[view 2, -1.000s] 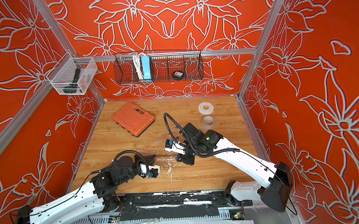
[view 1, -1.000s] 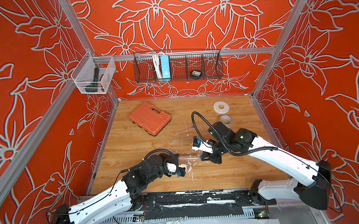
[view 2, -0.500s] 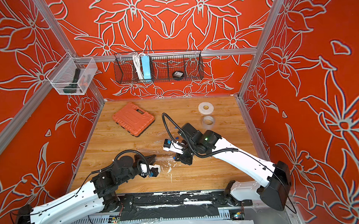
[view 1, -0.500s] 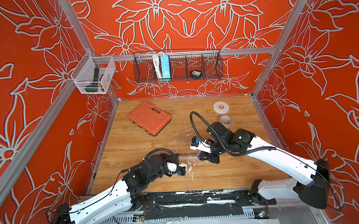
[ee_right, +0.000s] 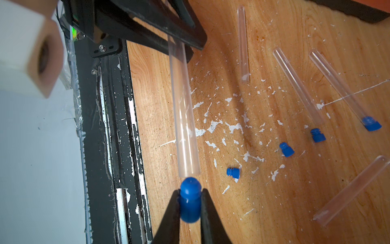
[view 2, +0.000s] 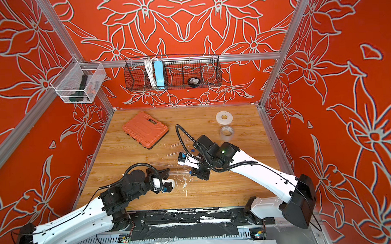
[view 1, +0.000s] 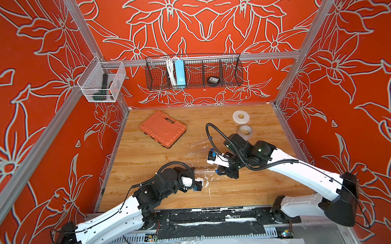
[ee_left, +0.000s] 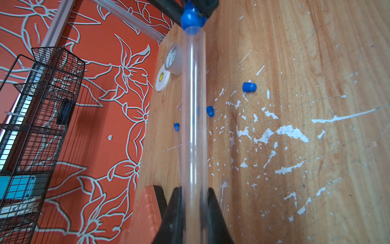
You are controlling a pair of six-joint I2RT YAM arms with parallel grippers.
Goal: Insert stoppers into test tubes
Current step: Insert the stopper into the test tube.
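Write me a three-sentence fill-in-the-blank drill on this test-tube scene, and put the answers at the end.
1. The left gripper is shut on a clear test tube, while the right gripper holds a ___ stopper at its mouth.
2. ___ loose stoppers lie on the table.
3. Of the four tubes lying there, only ___ is already stoppered.

Missing words: blue; three; one.
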